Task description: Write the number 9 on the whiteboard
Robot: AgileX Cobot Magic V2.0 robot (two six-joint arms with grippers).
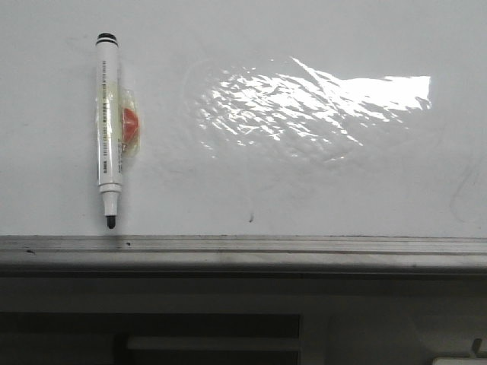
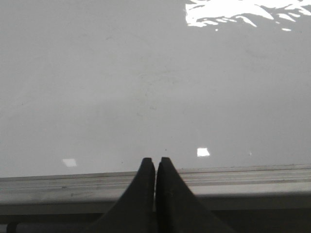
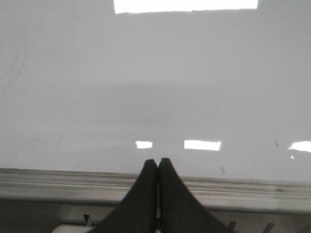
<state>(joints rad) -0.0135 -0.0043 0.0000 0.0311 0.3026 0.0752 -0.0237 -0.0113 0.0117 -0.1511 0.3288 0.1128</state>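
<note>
Left gripper [image 2: 155, 162] pinched empty, right gripper [image 3: 157, 163] likewise, uncapped marker [image 1: 108, 125] on whiteboard [image 1: 304, 190], arms unseen from front

Bright overhead light glaring in patches, dark shadowed furniture [image 1: 228, 319] below with a pale horizontal bar [image 1: 213, 344]

Left fingers [image 2: 155, 167] — right fingers [image 3: 158, 167] — closed, empty.

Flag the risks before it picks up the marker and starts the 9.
1. The marker lies flat on the whiteboard, uncapped, tip toward the ledge; a clumsy pinch could drag the tip and leave a stray stroke.
2. Both the left gripper and the right gripper are shut, so one must open before grasping.
3. The wrinkled film patch glares; a stroke over it may skip.
</note>
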